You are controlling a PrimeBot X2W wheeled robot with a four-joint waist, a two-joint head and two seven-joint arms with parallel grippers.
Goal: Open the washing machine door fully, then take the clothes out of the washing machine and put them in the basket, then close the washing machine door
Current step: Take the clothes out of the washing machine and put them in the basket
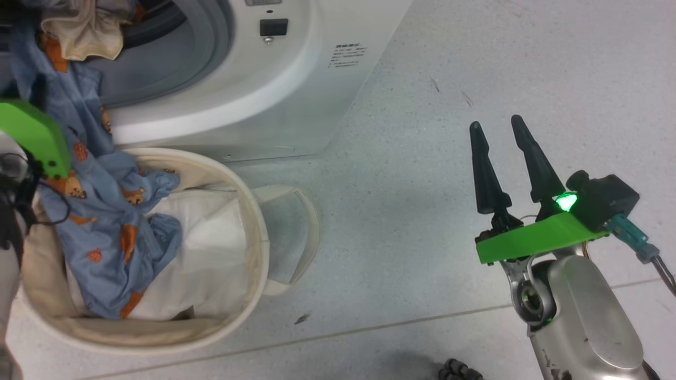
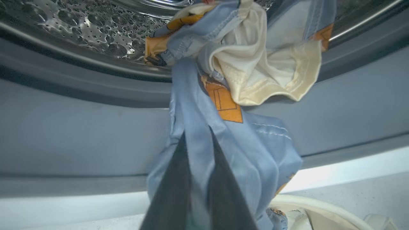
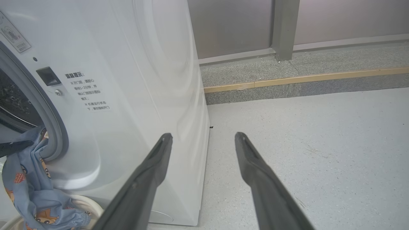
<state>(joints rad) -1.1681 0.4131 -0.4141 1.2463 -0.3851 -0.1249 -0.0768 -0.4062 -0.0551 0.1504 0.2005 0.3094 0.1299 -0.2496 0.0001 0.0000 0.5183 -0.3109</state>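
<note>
floor: grey speckled tile.
my left end effector: clenched on the clothes; my nearer arm.
clothes: strung lengthwise from the drum down into the basket.
my right end effector: released, empty, well apart.

The clothes trail from the open mouth of the washing machine down over the rim into the basket, lying partly on a white sheet. At the left edge the left arm's green plate sits against the hanging cloth, its fingers apparently hidden behind it. The right gripper hangs over the floor, fingers apart and empty.
</note>
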